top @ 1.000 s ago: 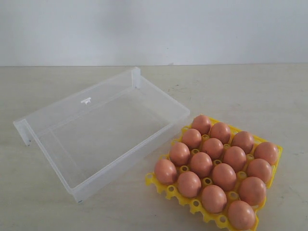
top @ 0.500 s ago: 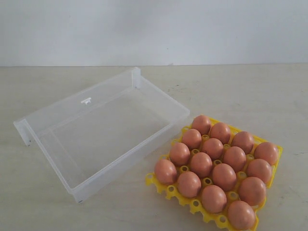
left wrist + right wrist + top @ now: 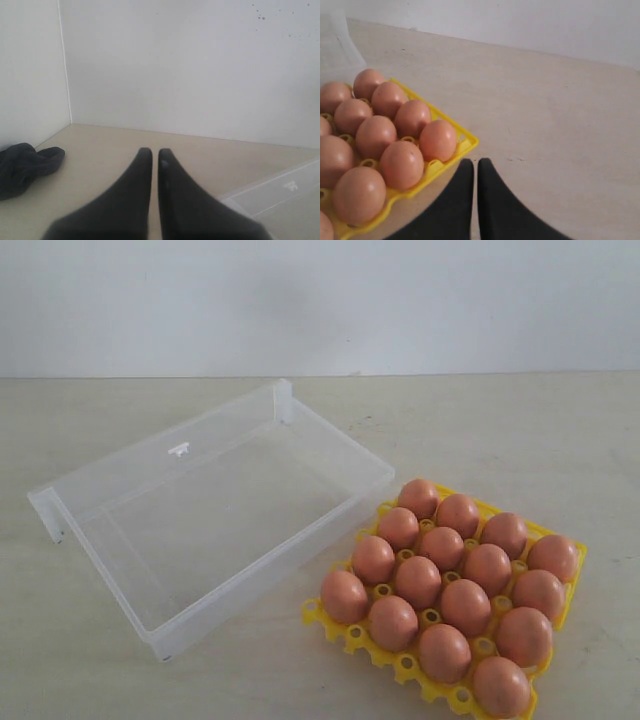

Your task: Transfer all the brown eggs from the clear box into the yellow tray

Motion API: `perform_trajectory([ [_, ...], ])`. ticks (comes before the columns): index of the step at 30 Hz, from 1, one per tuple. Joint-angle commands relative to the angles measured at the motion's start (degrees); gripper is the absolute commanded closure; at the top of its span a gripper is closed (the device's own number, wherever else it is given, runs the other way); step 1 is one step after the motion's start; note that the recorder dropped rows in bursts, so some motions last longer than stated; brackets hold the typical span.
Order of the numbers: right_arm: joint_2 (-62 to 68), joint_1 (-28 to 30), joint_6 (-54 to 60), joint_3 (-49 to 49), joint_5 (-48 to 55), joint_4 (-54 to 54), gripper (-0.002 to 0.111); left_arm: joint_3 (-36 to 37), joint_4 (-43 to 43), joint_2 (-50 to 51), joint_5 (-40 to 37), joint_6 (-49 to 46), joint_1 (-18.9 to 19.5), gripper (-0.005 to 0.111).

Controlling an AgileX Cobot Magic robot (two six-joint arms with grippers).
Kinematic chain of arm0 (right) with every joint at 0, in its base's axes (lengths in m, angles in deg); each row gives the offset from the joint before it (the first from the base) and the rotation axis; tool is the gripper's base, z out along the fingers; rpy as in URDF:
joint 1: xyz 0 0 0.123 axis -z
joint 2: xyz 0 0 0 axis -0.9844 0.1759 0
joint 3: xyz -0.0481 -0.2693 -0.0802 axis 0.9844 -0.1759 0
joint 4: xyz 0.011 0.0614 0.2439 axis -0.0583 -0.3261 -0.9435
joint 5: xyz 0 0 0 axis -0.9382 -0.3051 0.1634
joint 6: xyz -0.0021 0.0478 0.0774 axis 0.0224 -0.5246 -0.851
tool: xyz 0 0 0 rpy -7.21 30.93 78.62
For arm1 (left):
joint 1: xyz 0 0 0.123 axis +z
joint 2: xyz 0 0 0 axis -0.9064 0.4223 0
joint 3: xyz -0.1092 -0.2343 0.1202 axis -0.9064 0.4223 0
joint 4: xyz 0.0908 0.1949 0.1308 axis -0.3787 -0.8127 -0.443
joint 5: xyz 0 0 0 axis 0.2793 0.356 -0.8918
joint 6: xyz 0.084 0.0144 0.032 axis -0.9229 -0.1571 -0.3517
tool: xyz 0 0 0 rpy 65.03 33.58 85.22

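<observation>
1. Exterior view is showing the clear box (image 3: 215, 525) lying empty on the table (image 3: 520, 430); no egg is showing on its floor or against its walls; neither arm is appearing in this view.
2. All the brown eggs (image 3: 417, 581) in sight are sitting in the cups of the yellow tray (image 3: 352, 636), which is resting just beside the long near-right wall of the clear box; no cups in the tray are standing vacant.
3. The left gripper (image 3: 155, 156) is hanging with its fingers pressed nearly together and nothing between them; it is facing a bare wall (image 3: 200, 75), with a corner of the clear box (image 3: 280, 192) on one side and a dark cloth (image 3: 25, 167) on the other.
4. The right gripper (image 3: 475, 167) is likewise clenched on nothing; it is hovering above the table just beside a corner of the yellow tray (image 3: 466, 144), apart from the brown eggs (image 3: 402, 162).
5. Judging from this, the transfer step is looking complete; the task is sitting at its very end.
6. The next move is calling for little: confirming that the clear box is holding nothing, then keeping both arms away from the loaded tray; a careless sweep past that corner is risking a knock to the outermost eggs.
</observation>
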Motion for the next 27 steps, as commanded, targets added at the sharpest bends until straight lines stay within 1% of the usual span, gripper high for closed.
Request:
perform_trajectory([
  [1, -0.43, 0.17, -1.88, 0.06, 0.06, -6.51, 0.109, -0.19, -0.01, -0.23, 0.33, -0.14, -0.04, 0.103],
  [6, -0.43, 0.05, 2.46, 0.06, -0.08, -4.80, 0.109, -0.19, -0.01, -0.23, 0.33, -0.14, -0.04, 0.103],
  [27, -0.43, 0.05, 2.68, 0.06, -0.08, -5.06, 0.109, -0.19, -0.01, -0.23, 0.33, -0.14, -0.04, 0.103],
])
